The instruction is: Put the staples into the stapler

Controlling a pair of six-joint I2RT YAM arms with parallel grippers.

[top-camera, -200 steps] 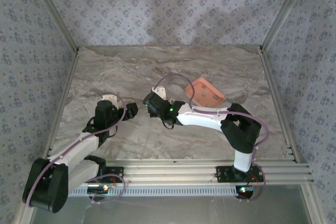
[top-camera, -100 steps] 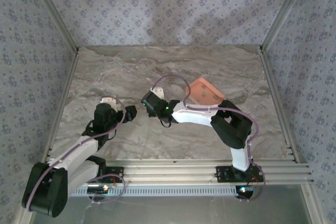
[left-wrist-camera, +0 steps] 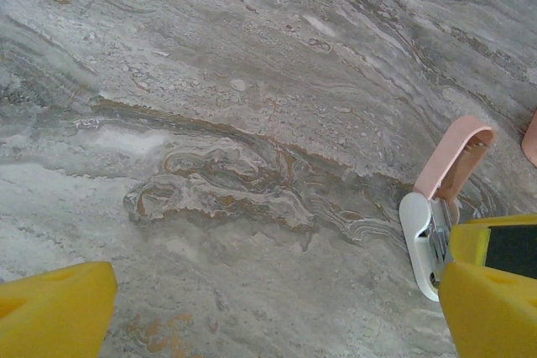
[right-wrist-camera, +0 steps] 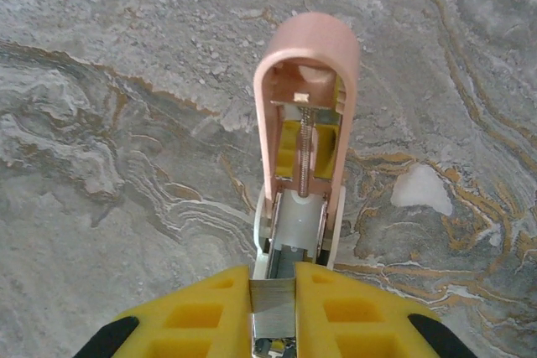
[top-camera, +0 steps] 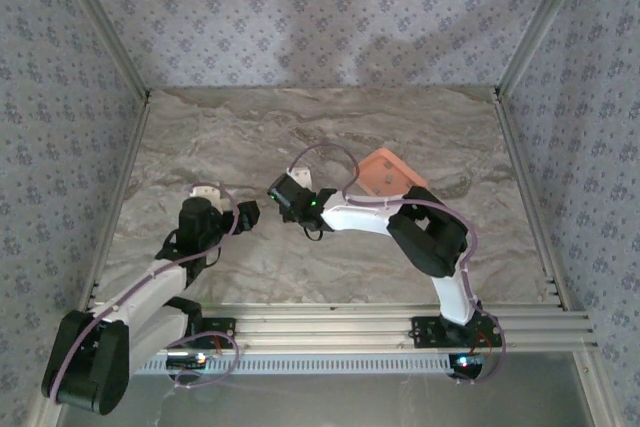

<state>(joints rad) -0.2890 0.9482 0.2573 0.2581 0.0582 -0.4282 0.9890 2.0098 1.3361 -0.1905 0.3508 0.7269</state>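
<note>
The stapler (right-wrist-camera: 304, 148) lies on the marble table with its salmon-pink lid swung open, showing the spring and the white channel. My right gripper (right-wrist-camera: 274, 316) is shut on a grey strip of staples (right-wrist-camera: 274, 303), held between the yellow pads right over the near end of that channel. In the left wrist view the stapler (left-wrist-camera: 430, 232) sits just inside the right-hand yellow finger (left-wrist-camera: 491, 312) of my left gripper (left-wrist-camera: 268, 324), which is open with bare table between its fingers. From above, the left gripper (top-camera: 248, 215) and right gripper (top-camera: 283, 197) nearly face each other at mid-table.
The salmon-pink tray (top-camera: 390, 173) lies behind the right arm's forearm, right of centre. Metal frame rails (top-camera: 520, 177) border the marble table on both sides, and patterned walls close in the back.
The right arm's elbow has folded leftward and its gripper has come down with the staples. The left gripper has barely moved and stays open.
</note>
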